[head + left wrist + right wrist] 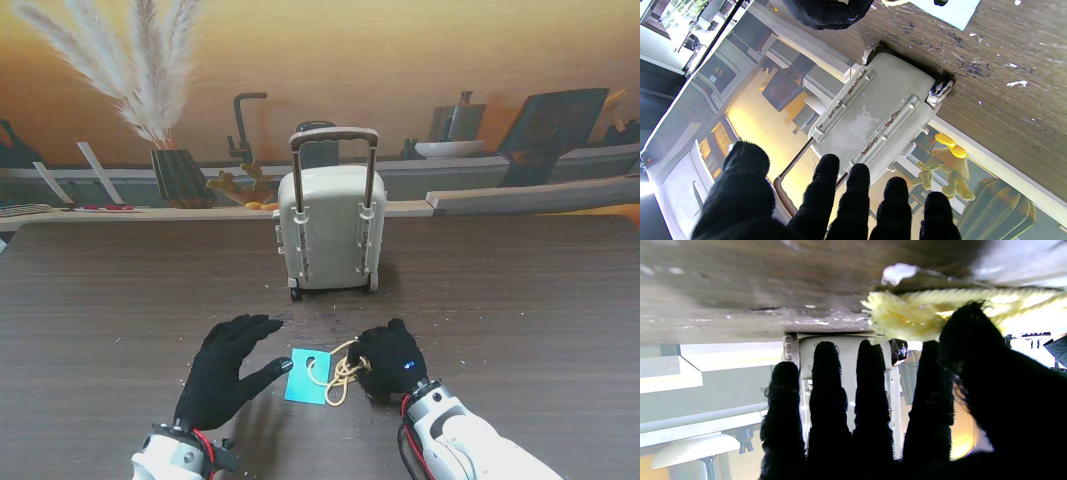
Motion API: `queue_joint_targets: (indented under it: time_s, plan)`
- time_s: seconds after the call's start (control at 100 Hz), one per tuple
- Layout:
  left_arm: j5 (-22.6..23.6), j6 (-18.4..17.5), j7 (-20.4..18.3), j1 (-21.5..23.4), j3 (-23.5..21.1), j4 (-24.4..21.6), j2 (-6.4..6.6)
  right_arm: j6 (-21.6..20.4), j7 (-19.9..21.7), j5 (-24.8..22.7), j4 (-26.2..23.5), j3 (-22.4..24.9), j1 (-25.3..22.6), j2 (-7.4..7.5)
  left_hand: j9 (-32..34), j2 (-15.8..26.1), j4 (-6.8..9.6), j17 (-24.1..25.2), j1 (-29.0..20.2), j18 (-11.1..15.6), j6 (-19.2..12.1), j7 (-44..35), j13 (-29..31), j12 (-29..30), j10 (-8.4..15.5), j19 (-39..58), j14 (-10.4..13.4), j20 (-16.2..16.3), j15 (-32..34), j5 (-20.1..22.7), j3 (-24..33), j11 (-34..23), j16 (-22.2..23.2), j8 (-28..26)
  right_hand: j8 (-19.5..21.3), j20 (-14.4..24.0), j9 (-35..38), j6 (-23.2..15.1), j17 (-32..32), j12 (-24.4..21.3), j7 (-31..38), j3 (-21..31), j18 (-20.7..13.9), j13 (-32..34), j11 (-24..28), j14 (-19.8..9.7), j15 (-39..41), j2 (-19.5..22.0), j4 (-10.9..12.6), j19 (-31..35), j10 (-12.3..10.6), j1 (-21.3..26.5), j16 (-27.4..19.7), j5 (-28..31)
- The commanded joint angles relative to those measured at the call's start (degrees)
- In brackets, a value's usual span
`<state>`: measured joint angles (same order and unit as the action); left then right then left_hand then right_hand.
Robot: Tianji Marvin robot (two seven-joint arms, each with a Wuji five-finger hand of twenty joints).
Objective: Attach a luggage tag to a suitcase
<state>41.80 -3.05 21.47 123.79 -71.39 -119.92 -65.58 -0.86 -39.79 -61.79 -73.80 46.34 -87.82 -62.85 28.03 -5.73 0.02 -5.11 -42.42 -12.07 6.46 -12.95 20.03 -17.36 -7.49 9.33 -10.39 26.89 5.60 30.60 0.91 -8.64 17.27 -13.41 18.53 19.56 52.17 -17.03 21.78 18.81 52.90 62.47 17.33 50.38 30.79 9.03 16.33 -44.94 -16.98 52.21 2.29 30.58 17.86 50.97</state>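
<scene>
Stand camera looks down; both inverted wrist cameras face the suitcase (330,225) low.

Left hand (228,370): five fingers in a black knit glove, red cable at the wrist, white and grey cuff behind. Right hand (392,361): matching black knit glove with a small blue light on its back, red cable, white forearm casing.

The suitcase (329,226) stands upright on the table (520,300), farther from me; the tag (307,376) lies between my left hand (228,372) and right hand (392,362)
</scene>
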Motion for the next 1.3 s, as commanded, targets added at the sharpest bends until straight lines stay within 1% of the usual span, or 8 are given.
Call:
queue_joint_targets:
  time_s: [0.0, 0.36, 0.52, 0.6, 0.74, 0.88, 1.13, 1.29]
  plan:
    - [0.3, -0.1, -0.6, 0.4, 0.0, -0.6, -0.06, -0.2, 0.5, -0.5, -0.5, 0.4, -0.8, 0.18, -1.2, 2.2, 1.02, 0.7, -0.5, 2.6, -2.6, 0.6, -2.0, -0.2, 0.3, -0.6, 1.0, 0.0, -1.1, -0.2, -1.4, 1.0, -0.3, -0.8, 8.2, -0.7, 0.7, -6.0, 0.0, 0.9, 4.2, 3.0, -0.5, 0.7, 0.7, -0.8, 0.5, 5.0, 0.5, 0.8, -1.4, 3.5, 0.7, 4.2]
    - [0.4, -0.5, 0.1, 1.1, -0.3, -1.0, -0.15, -1.9, -2.2, -2.3, -5.0, 4.2, -4.4, 0.28, -1.2, 2.5, 0.99, 0.7, -0.4, 2.6, -2.7, 0.6, -2.0, -0.2, 0.3, -0.6, 1.0, 0.0, -1.2, -0.2, -1.5, 1.1, -0.3, -0.8, 14.6, -0.3, 2.9, -5.0, 0.9, 2.1, 3.3, 1.5, -0.1, 2.2, 1.5, -0.1, 1.3, 8.5, 0.6, 1.5, -0.6, 4.5, 1.0, 2.4]
    - [0.6, -0.7, 0.7, 1.5, -0.5, -1.2, -0.24, -2.9, -4.4, -3.9, -9.0, 7.4, -7.4, 0.39, -1.1, 2.5, 0.99, 0.6, -0.5, 2.6, -2.6, 0.6, -1.9, -0.2, 0.2, -0.6, 1.0, 0.0, -1.1, 0.0, -1.5, 1.0, -0.3, -0.9, 16.9, 0.7, 10.2, -3.7, 4.9, 2.2, 3.1, 1.3, 1.6, 7.2, 1.3, 0.5, 3.6, 9.3, 0.6, 4.1, -0.1, 5.0, 2.0, 1.7]
    - [0.5, -0.9, 1.1, 1.7, -0.7, -1.3, -0.31, -3.3, -5.6, -4.7, -11.3, 9.3, -9.1, 0.41, -1.0, 2.4, 1.0, 0.6, -0.5, 2.6, -2.6, 0.6, -1.8, -0.2, 0.2, -0.6, 1.0, 0.0, -1.1, 0.0, -1.5, 1.0, -0.2, -0.9, 17.9, 3.2, 15.4, -2.6, 9.0, 5.1, 3.0, 1.2, 2.4, 12.0, 3.6, 0.0, 7.7, 9.4, 0.7, 8.7, -1.0, 5.4, 4.7, 1.5]
    - [0.1, -1.5, 1.5, 2.0, -0.9, -1.4, -0.44, -3.8, -9.2, -6.0, -14.5, 11.9, -11.3, 0.27, -0.9, 2.4, 1.0, 0.5, -0.6, 2.5, -2.6, 0.5, -1.7, -0.2, 0.2, -0.6, 0.9, 0.0, -1.0, 0.2, -1.5, 1.0, -0.2, -0.9, 17.2, 7.5, 19.9, -0.8, 14.8, 10.3, 3.6, 2.9, 3.4, 18.2, 9.9, -1.2, 13.8, 7.5, 0.7, 14.3, -2.4, 5.8, 8.7, 2.4]
    - [-0.2, -1.7, 1.9, 2.3, -1.1, -1.5, -0.54, -3.8, -12.6, -7.4, -17.1, 13.8, -12.5, 0.16, -0.8, 2.4, 0.99, 0.4, -0.6, 2.5, -2.6, 0.5, -1.6, -0.2, 0.1, -0.6, 0.9, -0.1, -1.0, 0.2, -1.4, 1.0, -0.2, -0.9, 15.8, 10.9, 22.1, 0.5, 19.6, 13.3, 4.5, 6.2, 5.0, 22.7, 13.7, -2.1, 19.4, 4.0, 0.3, 19.0, -0.5, 5.5, 11.6, 4.3]
    - [-0.7, -1.7, 2.5, 2.4, -1.1, -1.7, -0.73, -3.9, -11.4, -8.7, -23.6, 18.7, -15.1, 0.1, -0.5, 2.3, 0.98, 0.3, -0.6, 2.4, -2.5, 0.4, -1.4, -0.3, 0.0, -0.5, 0.8, -0.1, -0.8, 0.4, -1.4, 0.8, -0.1, -0.9, 15.1, 13.6, 22.7, 1.8, 21.4, 16.8, 4.8, 7.4, 6.1, 24.2, 16.2, -1.9, 23.0, 2.5, 0.2, 21.8, 1.0, 6.4, 13.3, 4.9]
    - [-1.0, -1.5, 2.2, 2.4, -1.1, -1.8, -0.72, -4.4, -10.1, -9.2, -27.7, 21.9, -16.1, 0.0, -0.5, 2.3, 0.97, 0.2, -0.6, 2.4, -2.5, 0.4, -1.3, -0.3, -0.1, -0.5, 0.9, -0.1, -0.8, 0.4, -1.4, 0.8, -0.1, -0.9, 15.1, 14.1, 22.3, 1.8, 21.2, 18.1, 4.8, 7.1, 6.0, 24.2, 16.8, -1.9, 23.5, 2.8, 0.2, 21.7, 1.0, 6.7, 13.6, 4.8]
